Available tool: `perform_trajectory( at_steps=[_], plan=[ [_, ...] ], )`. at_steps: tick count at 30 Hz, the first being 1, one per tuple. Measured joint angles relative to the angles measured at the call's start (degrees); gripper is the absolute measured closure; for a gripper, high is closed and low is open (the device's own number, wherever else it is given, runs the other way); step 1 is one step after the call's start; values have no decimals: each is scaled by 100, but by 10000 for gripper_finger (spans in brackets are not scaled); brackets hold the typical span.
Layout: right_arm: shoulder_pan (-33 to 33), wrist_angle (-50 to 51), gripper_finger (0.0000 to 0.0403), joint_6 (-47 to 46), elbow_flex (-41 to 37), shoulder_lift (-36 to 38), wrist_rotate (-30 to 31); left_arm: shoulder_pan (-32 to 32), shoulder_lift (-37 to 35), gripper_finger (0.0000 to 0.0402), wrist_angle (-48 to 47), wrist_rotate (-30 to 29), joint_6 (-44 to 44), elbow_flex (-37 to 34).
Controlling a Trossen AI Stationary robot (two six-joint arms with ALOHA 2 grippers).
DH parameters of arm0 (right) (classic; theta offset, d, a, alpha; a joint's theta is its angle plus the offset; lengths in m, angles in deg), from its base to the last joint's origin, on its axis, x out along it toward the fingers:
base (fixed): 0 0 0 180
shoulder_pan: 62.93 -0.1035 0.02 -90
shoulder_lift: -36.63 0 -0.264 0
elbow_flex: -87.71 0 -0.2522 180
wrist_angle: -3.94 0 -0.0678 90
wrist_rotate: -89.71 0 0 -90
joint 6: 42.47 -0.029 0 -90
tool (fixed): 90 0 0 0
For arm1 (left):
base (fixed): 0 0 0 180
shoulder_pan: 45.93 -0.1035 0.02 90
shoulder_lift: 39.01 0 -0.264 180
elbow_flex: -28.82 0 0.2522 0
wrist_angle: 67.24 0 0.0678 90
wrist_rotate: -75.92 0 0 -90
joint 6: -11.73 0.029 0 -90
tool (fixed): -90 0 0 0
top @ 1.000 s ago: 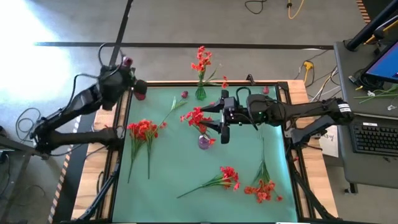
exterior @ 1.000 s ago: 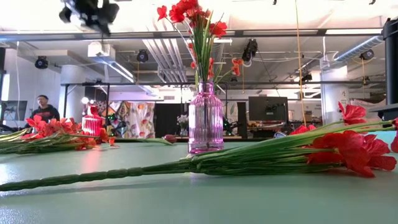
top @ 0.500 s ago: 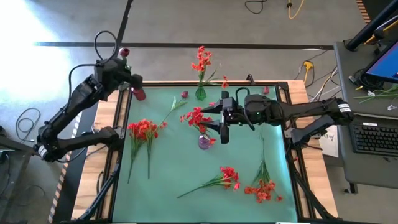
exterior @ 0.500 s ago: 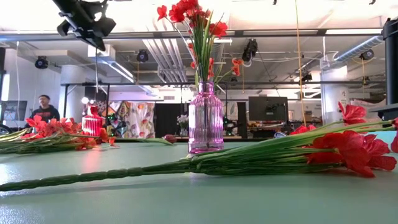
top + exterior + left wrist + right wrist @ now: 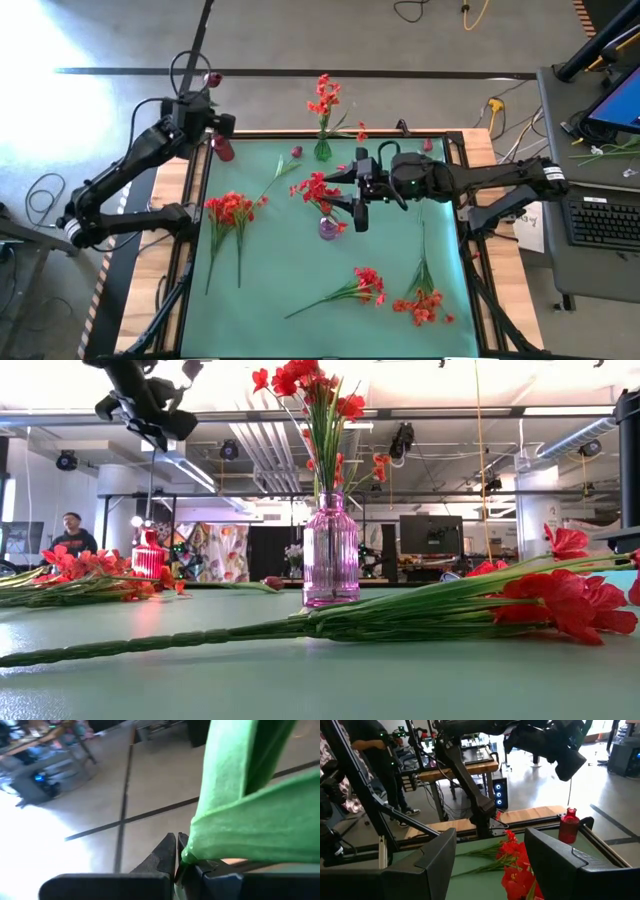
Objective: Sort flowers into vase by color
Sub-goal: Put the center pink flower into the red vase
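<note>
While the left end effector (image 5: 207, 112) hung beyond the counter's far-left corner, its fingers were clamped on a green-stemmed flower (image 5: 250, 810) with a dark bud (image 5: 211, 79), above the red vase (image 5: 222, 148) at the counter (image 5: 290, 260) edge. The right end effector (image 5: 356, 190) hovered near mid-counter, fingers partly open, beside the purple vase (image 5: 329, 228) holding red blooms (image 5: 318, 187). A green vase (image 5: 322, 149) stood at the far edge. Loose red flowers (image 5: 232, 210) lay left, others (image 5: 365, 283) near the front, with bare green surface between.
</note>
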Motion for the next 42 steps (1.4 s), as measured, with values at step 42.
perform_trajectory(
  at_steps=[42],
  plan=[
    [-13,289,174,-70,-11,-9,-9,28,758,401,372,-1392,-1508,-87]
  ],
)
